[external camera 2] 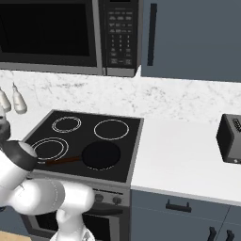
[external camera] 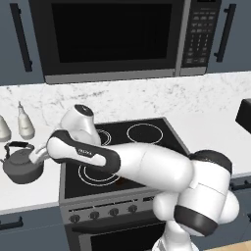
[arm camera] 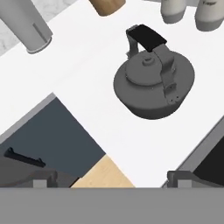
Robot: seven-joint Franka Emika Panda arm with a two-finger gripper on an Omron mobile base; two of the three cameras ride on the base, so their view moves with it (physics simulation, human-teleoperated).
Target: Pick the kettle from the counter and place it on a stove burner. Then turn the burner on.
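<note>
- Kettle [external camera: 22,165]: one, dark grey with a black arched handle, standing upright on the counter [external camera: 29,193] just left of the stove [external camera: 122,147].
- One microwave [external camera: 122,37] hangs above the stove.
- Four burner rings mark the one stove.
- One black toaster [external camera 2: 230,139] sits on the counter well right of the stove.
- One black frying pan [external camera 2: 101,155] rests on a front burner.
- Two pale bottles [external camera: 25,122] stand behind the kettle.
- One gripper [arm camera: 111,177] hovers above the kettle, jaws spread wide, holding nothing.
</note>
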